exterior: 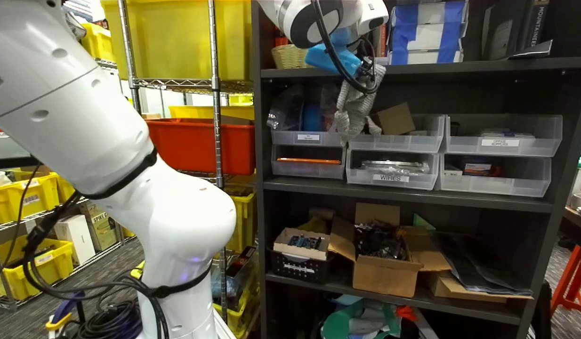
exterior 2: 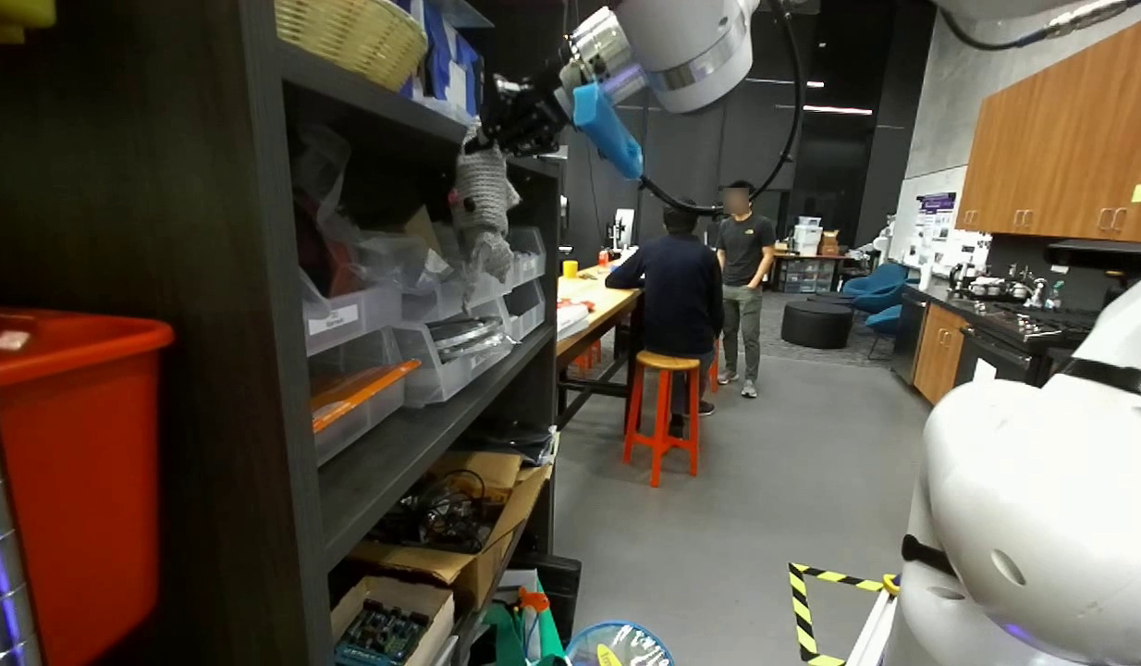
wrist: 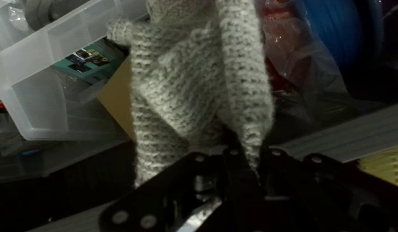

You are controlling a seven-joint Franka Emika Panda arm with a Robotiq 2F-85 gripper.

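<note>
Pinching hard with the tool [wrist: 253, 161], closed right down on a slim end of a grey knitted toy [wrist: 186, 83]! Dangling it, in both exterior views, in front of the dark shelf unit [exterior: 318, 188]. Spotting, just behind it in an exterior view, a blue spool [exterior: 312, 117] to the left and a brown cardboard piece [exterior: 396, 120] to the right, by the clear plastic bins [exterior: 502, 148]. Looking far off in an exterior view: finding a wooden tabletop [exterior 2: 615, 303], a seated person [exterior 2: 677, 287] near it, a standing person [exterior 2: 744, 254] farther still.
</note>
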